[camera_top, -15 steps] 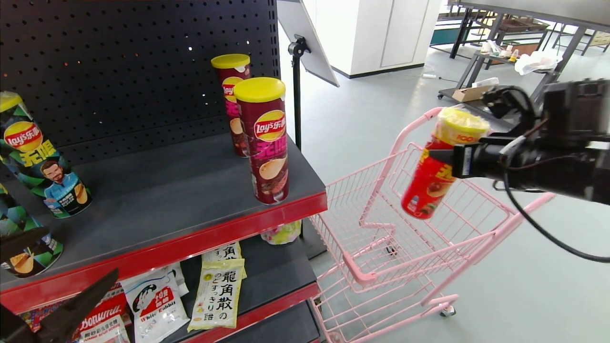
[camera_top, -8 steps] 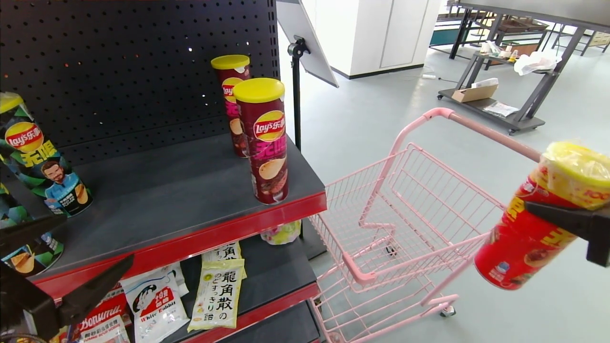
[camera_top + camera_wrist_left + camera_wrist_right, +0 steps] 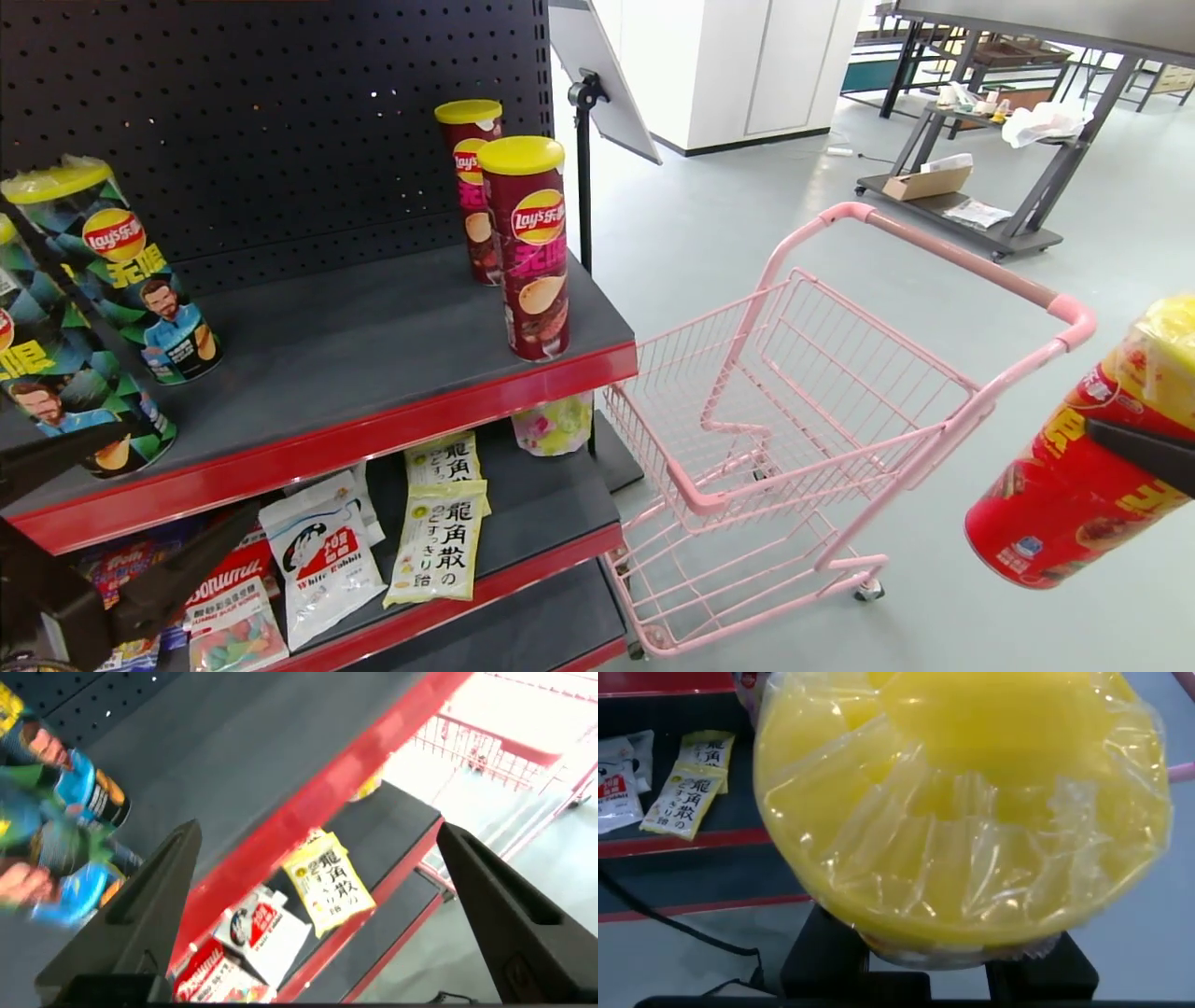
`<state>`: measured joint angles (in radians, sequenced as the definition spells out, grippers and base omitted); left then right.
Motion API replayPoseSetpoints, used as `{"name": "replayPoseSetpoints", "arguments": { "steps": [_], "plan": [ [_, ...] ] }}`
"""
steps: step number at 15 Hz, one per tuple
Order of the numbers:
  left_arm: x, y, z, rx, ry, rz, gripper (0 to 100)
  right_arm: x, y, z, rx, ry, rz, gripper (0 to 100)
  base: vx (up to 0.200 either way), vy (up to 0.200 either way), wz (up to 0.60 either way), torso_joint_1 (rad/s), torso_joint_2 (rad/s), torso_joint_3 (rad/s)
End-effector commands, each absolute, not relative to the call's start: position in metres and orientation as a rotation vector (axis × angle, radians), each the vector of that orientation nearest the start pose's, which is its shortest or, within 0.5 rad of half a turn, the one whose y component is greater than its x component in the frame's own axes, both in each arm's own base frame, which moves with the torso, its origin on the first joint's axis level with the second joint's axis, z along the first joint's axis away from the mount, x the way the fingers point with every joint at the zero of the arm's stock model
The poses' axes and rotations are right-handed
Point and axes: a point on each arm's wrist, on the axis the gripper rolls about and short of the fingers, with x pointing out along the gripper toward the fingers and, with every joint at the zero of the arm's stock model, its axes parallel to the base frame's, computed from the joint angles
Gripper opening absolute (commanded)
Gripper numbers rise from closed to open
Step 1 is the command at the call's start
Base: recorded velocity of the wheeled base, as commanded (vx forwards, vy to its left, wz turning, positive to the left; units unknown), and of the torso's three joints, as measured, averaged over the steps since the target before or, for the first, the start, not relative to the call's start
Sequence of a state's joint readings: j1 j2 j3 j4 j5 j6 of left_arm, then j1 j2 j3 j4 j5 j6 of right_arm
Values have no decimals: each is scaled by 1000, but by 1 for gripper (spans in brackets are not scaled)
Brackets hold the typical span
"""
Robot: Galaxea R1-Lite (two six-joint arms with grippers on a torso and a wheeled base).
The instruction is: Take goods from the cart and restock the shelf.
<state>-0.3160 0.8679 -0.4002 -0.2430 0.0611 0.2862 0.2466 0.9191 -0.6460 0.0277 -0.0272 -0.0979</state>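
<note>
moved: red can (image 3: 1074,485) swung off the cart (image 3: 962,257) to 4 o'clock.
right gripper (image 3: 1134,443): pinching red can.
left gripper (image 3: 318,905): spread, 8 o'clock, before shelf (image 3: 373,411).

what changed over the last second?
The right gripper, shut on the red can, carried it from over the cart out past its handle, higher and rightward. The camera shifted slightly. The cans on the shelf stayed put; the left gripper stays open by its edge.
</note>
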Motion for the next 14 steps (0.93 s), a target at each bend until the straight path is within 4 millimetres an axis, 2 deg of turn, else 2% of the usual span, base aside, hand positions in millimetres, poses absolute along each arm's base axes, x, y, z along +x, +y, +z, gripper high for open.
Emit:
{"name": "replayPoseSetpoints", "arguments": {
  "steps": [1, 4, 10, 14],
  "plan": [
    [90, -28, 195, 325, 178, -283, 100, 100, 25, 234, -138, 283, 232, 0, 0, 0, 0, 0, 0, 0],
    [89, -28, 192, 341, 181, -285, 100, 99, 24, 232, -149, 286, 232, 0, 0, 0, 0, 41, -87, -56],
    [87, -27, 192, 340, 173, -284, 100, 102, 25, 229, -152, 298, 233, 0, 0, 0, 0, 158, -380, -227],
    [87, -27, 192, 342, 173, -284, 100, 102, 24, 225, -168, 309, 230, 0, 0, 0, 600, 29, -62, -40]
  ]
}}
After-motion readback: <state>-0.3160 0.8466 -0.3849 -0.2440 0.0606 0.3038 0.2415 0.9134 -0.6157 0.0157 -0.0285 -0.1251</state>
